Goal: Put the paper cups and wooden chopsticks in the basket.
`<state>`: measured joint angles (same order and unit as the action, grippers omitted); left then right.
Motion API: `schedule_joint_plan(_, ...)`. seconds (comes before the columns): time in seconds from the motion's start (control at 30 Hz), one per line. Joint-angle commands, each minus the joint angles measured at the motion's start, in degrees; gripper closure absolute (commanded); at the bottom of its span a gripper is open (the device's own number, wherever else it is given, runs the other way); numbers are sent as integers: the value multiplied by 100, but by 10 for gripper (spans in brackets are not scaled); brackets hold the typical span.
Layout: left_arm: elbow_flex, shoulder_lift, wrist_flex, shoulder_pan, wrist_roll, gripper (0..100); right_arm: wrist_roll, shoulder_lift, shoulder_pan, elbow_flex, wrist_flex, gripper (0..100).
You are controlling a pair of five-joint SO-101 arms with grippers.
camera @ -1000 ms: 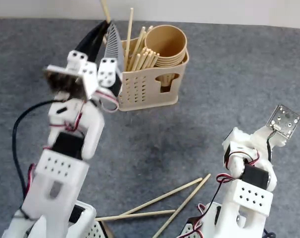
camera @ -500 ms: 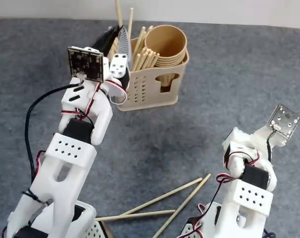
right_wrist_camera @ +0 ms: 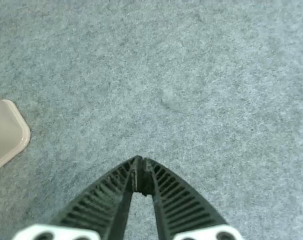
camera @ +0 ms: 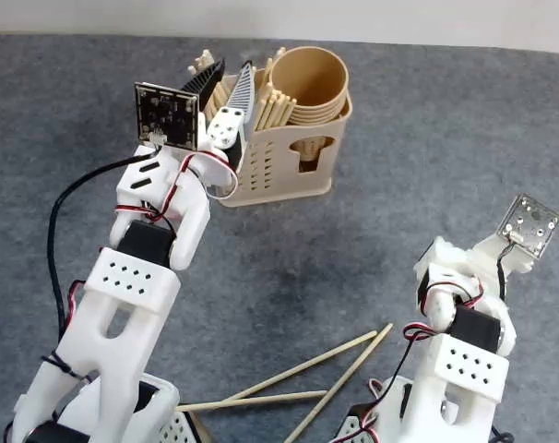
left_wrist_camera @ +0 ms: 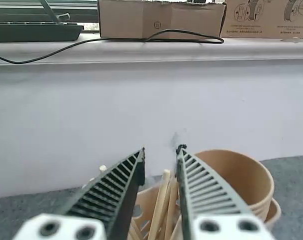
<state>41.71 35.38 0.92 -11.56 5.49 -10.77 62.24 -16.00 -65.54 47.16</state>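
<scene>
Beige, sitting by the worktop's [camera: 427,138] far edge: basket [camera: 279,171], holding stacked paper cups [camera: 312,78] and upright chopsticks [camera: 275,106]. Hovering above these, fingers slightly parted, gripping nothing: left gripper [left_wrist_camera: 161,150]. Lying by the near edge: three loose chopsticks [camera: 307,366]. Pinching closed, empty: right gripper [right_wrist_camera: 142,162].

**Grey table [camera: 427,138] carries a basket [camera: 279,171] and three loose chopsticks [camera: 307,367]**

A grey, felt-like covering spreads over the whole table. In the high view the beige slotted basket stands on it at about 12 o'clock. The three wooden chopsticks lie flat at 6 o'clock, well apart from the basket. Two slant toward 2 o'clock, near each other. The third lies almost level, close against them.
</scene>
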Motion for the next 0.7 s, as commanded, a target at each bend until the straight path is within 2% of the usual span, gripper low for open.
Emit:
schedule_joint_plan(0.0,295,462,9,22,44,881,79,119,66,40,-119,989)
schedule_joint_plan(0.23,1807,2308,237,-664,35,882,88,119,66,40,-119,989)
schedule_joint_plan(0.4,2167,3284,1846,-1516,44,882,88,119,66,40,-119,989)
schedule_joint_plan(0.53,2167,3512,3209,-2202,62,882,88,119,66,40,-119,989)
schedule_joint_plan(0.67,2369,3565,3859,-2765,70,882,88,119,66,40,-119,989)
